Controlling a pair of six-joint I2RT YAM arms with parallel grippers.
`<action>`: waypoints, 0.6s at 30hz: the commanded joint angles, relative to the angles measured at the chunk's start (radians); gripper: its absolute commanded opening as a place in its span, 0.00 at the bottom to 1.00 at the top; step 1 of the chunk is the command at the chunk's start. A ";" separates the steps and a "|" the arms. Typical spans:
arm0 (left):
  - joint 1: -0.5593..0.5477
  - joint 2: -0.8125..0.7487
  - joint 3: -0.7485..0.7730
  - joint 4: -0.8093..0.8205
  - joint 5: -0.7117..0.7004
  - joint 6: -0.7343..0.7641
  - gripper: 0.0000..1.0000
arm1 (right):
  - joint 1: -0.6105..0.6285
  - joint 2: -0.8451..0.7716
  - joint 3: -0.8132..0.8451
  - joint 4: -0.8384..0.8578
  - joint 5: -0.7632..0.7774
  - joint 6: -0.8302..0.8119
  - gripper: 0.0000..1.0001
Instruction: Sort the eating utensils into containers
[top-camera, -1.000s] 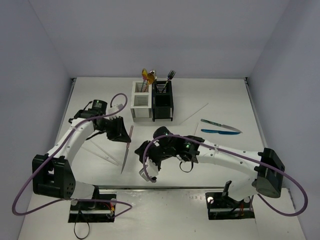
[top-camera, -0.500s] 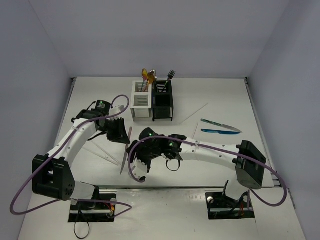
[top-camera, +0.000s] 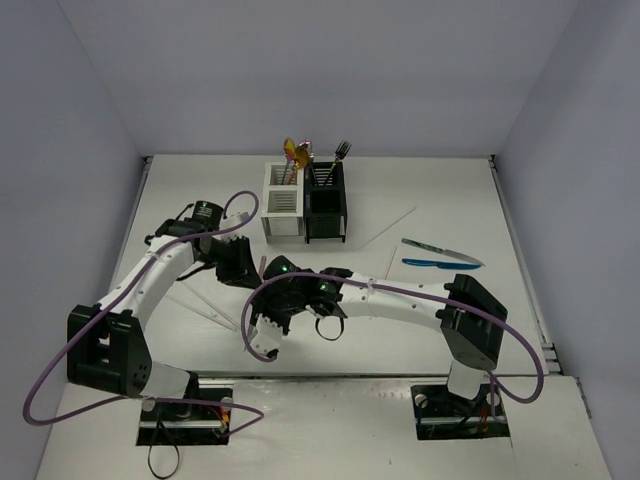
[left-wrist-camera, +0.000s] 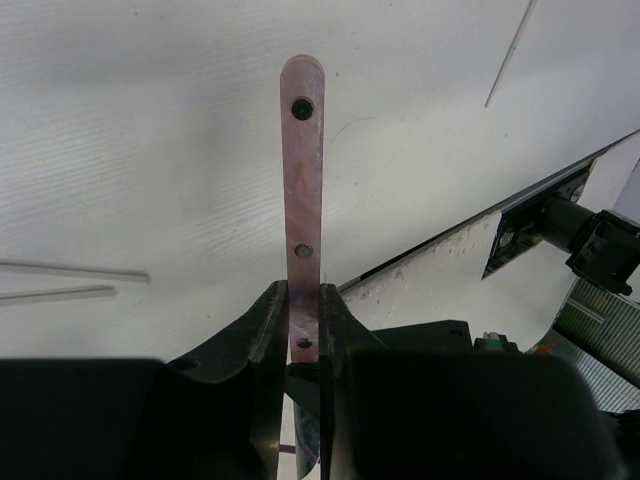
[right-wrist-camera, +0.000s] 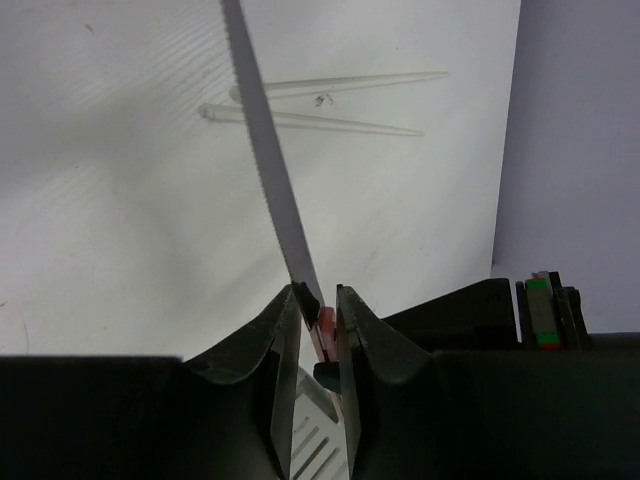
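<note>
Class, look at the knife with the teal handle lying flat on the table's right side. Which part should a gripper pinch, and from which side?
Pinch the teal handle of the knife, coming from straight above with jaws set across its narrow width. It lies flat on the table, and the blue utensil beside it looks farthest away at that end.

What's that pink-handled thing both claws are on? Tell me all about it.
A table knife: flat pink handle with three dark rivets, thin serrated silver blade, metal by its look. It is held over the white table, the left gripper pinching the handle, the right gripper closed where blade meets handle.
</note>
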 joint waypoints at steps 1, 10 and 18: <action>-0.004 -0.018 0.035 0.011 0.044 -0.024 0.00 | 0.009 -0.008 0.049 0.086 0.017 -0.010 0.07; 0.052 -0.049 0.011 0.054 0.059 -0.030 0.85 | 0.019 -0.061 0.014 0.122 0.010 0.039 0.00; 0.276 -0.077 0.077 0.072 -0.008 -0.003 0.90 | 0.017 -0.191 -0.041 0.125 -0.022 0.139 0.00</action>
